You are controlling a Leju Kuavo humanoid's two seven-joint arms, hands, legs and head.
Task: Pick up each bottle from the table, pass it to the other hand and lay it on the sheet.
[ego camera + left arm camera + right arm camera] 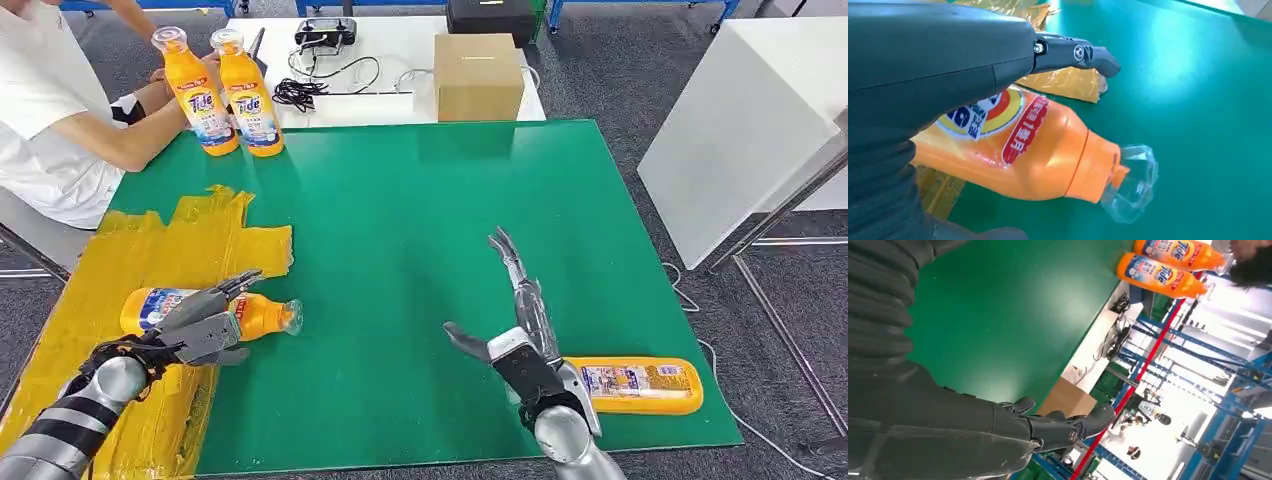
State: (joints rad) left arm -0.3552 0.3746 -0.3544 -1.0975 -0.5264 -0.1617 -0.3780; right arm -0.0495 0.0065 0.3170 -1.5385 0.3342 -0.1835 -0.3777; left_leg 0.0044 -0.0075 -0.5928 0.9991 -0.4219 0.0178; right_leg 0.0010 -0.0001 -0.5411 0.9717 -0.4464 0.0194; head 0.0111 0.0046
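The left hand lies over an orange plastic detergent bottle with a clear faceted cap, fingers open and straight above it; in the left wrist view the same bottle sits under the hand, one dark finger stretched past it. The bottle lies on its side at about 8 o'clock on the green table mat, its body on the crinkled yellow sheet and its cap end poking off the sheet's edge onto the green.

The right hand holds nothing, fingers straight and spread, thumb out toward 9 o'clock, hovering at about 5 o'clock on the mat. In the right wrist view its fingers are extended above the green surface. Just beside that wrist, toward 3 o'clock, a second orange bottle lies flat near the mat's front edge.

At 11 o'clock, 2 more upright orange bottles stand together at the mat's far corner, a person's hand by them. Beyond the mat, a brown cardboard box and black cables sit on a white table.
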